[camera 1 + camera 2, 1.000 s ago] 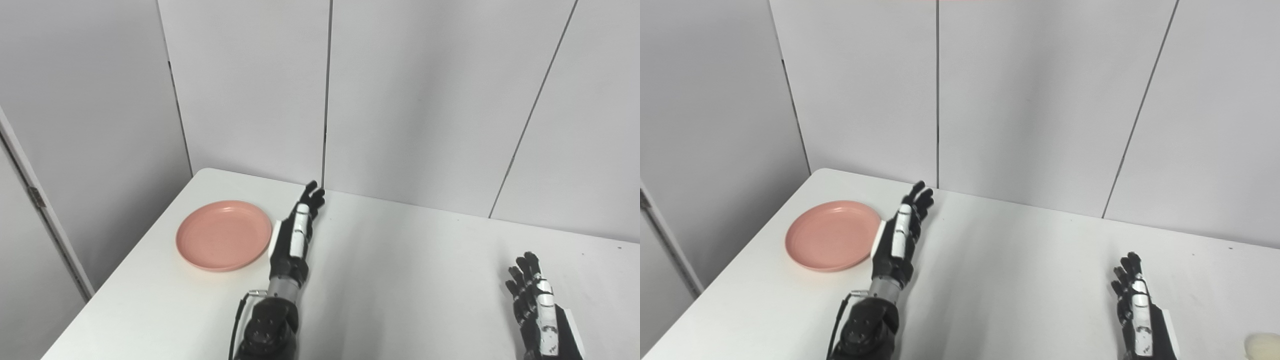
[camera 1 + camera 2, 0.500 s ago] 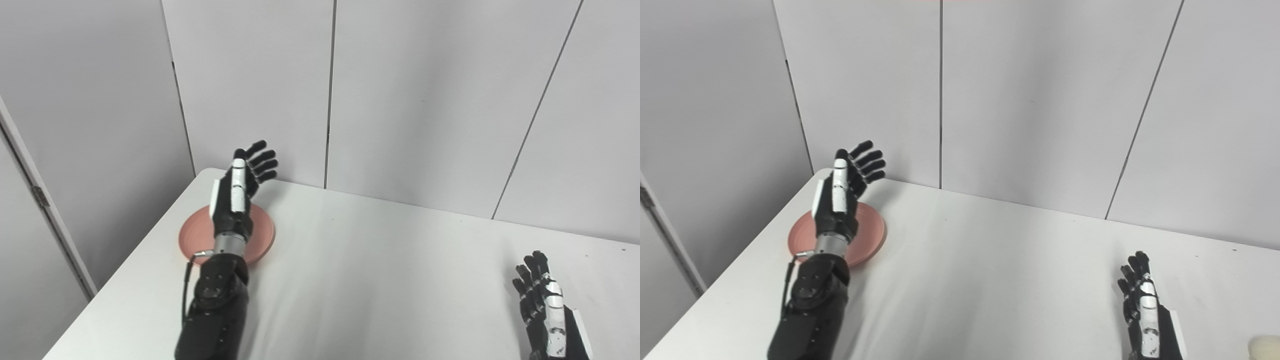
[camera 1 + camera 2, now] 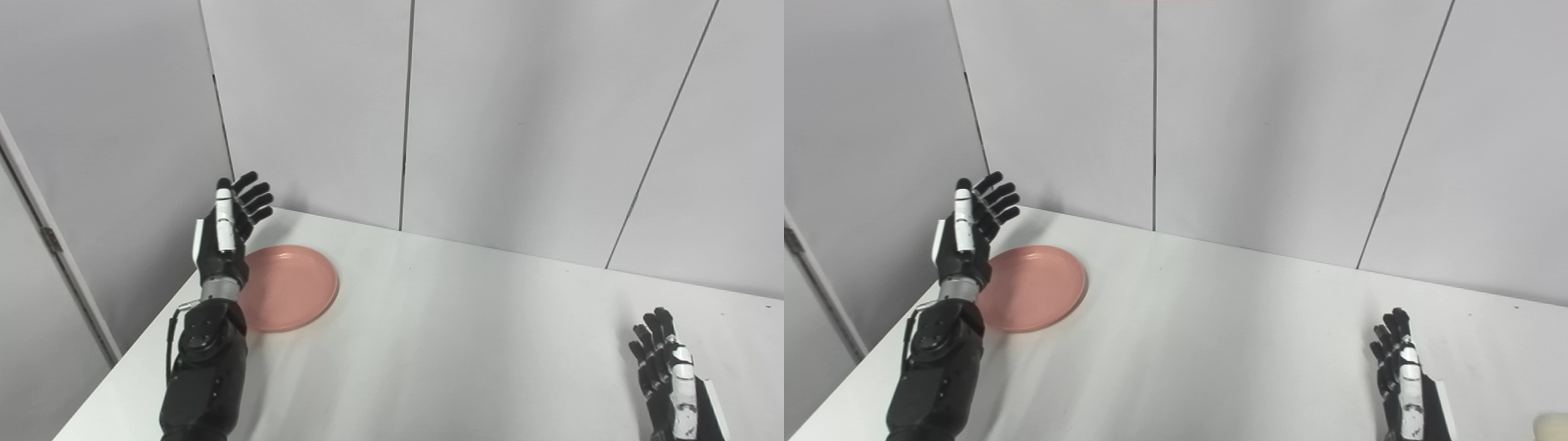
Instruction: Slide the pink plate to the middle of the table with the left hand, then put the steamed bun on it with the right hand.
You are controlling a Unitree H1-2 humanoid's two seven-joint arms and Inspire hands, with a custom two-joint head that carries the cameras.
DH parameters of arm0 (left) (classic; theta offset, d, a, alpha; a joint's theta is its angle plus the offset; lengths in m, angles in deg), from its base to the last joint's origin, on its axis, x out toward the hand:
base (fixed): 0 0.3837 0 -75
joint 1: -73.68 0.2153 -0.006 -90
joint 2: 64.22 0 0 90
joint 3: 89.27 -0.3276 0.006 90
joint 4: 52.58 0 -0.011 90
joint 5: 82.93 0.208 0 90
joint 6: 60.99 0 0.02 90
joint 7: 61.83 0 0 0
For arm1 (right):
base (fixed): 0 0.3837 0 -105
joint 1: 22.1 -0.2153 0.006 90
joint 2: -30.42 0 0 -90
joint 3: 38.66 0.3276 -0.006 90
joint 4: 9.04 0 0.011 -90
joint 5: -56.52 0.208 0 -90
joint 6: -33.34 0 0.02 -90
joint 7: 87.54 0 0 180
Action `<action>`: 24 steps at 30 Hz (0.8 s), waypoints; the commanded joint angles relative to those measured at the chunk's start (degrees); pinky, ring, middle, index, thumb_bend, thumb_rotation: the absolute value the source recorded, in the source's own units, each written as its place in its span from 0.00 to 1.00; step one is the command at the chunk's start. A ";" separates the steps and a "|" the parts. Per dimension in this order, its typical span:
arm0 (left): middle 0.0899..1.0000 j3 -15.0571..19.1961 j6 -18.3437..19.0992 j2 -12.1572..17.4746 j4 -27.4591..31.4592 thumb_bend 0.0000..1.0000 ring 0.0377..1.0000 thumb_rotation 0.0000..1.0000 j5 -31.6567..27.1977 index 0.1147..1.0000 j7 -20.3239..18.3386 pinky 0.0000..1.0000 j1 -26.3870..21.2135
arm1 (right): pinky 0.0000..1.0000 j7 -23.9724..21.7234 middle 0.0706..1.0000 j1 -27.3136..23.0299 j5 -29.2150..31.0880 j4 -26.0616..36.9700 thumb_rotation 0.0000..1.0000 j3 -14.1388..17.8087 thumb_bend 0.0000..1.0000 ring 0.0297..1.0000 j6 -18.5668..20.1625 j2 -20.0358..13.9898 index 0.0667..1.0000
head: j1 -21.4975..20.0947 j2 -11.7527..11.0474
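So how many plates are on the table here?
1. The pink plate lies near the table's far left corner, beside the raised left robot hand. None looks hidden.

I read this as a bare test booth in a lab: my cameras show a plain white table (image 3: 465, 343) pushed into a corner of grey partition panels (image 3: 520, 122) with dark seams, without any household furnishing in view.

Desk: plain white flat-topped desk (image 3: 465, 343), set against grey wall panels.
Far left: round pink plastic plate (image 3: 294, 288), lying flat.
Near right edge: pale cream steamed bun (image 3: 1552, 425), partly cropped.
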 commanded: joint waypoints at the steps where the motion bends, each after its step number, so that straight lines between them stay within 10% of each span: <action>1: 0.67 0.51 -3.43 2.20 -0.87 0.58 0.70 1.00 0.67 0.65 1.17 0.70 -3.38 | 1.00 -0.86 1.00 1.58 0.35 -1.14 1.00 0.35 0.43 1.00 -1.52 -0.43 1.00 | 0.07 0.05; 24: 0.78 -1.58 -3.19 9.32 -11.91 0.64 0.83 1.00 0.63 0.75 -3.07 0.87 -1.85 | 1.00 -1.46 1.00 1.88 0.76 -0.54 1.00 0.36 0.36 1.00 -0.95 -1.40 1.00 | 0.91 0.29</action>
